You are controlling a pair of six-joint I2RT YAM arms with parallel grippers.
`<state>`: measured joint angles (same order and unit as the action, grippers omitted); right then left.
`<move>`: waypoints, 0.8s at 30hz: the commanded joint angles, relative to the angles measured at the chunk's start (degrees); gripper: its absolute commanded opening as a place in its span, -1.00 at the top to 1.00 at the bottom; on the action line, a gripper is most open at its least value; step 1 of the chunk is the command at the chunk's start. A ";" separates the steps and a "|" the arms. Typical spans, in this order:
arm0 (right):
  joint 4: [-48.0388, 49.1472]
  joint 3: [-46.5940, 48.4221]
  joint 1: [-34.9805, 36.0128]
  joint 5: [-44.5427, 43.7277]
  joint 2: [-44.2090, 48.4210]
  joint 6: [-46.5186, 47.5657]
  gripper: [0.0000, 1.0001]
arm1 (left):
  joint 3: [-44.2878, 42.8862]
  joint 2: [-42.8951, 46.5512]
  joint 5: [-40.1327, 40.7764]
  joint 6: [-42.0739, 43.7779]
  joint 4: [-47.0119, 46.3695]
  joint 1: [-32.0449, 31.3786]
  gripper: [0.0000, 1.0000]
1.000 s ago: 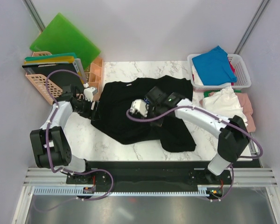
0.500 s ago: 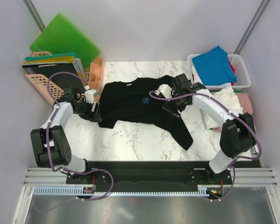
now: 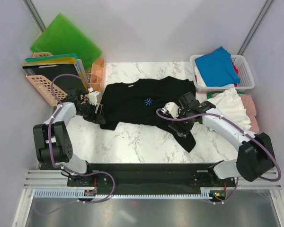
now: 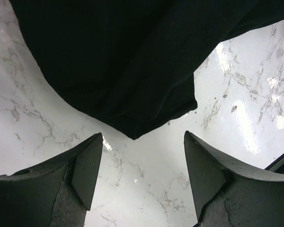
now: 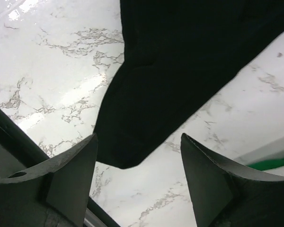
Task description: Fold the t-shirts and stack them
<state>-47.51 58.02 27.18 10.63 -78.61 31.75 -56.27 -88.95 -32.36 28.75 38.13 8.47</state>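
- Top view: the black shirt (image 3: pixel 132 101) lies in the middle of the white marble table (image 3: pixel 132 142). It is mostly flat, but its right side is bunched up and trails to the near side.
- Left wrist view: the left jaws are wide and hold nothing. A soft, pointed corner of the shirt (image 4: pixel 128 71) lies just ahead. I think they should go low and pinch only that corner.
- Right wrist view: the right jaws are wide and empty too. The floppy shirt (image 5: pixel 180 61) lies in a thick fold on the shiny table, so pull it smooth gently.
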 commanded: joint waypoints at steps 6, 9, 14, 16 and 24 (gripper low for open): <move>13.84 2.18 3.67 1.32 -7.34 -8.80 -0.49 | -0.42 0.97 -2.27 -1.68 -2.89 -0.82 -0.52; 15.42 4.99 4.63 1.41 -11.98 -9.86 -0.48 | 0.19 1.75 -1.74 -1.51 -2.88 -0.82 -0.52; 17.62 7.02 4.73 0.71 -18.58 -10.12 -0.45 | 1.07 3.78 -0.69 -0.72 -2.71 -0.82 -0.52; 18.06 7.19 4.81 0.44 -19.65 -10.13 -0.43 | 1.43 4.31 0.27 -0.02 -2.53 -0.74 -0.53; 18.42 6.23 4.81 -3.33 -17.73 -10.21 1.00 | 2.22 4.66 -0.25 0.60 -2.45 -0.82 -0.53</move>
<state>-30.35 63.22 31.77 9.04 -98.98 22.15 -54.63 -86.15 -32.03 28.23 36.69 7.75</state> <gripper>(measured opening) 0.131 0.764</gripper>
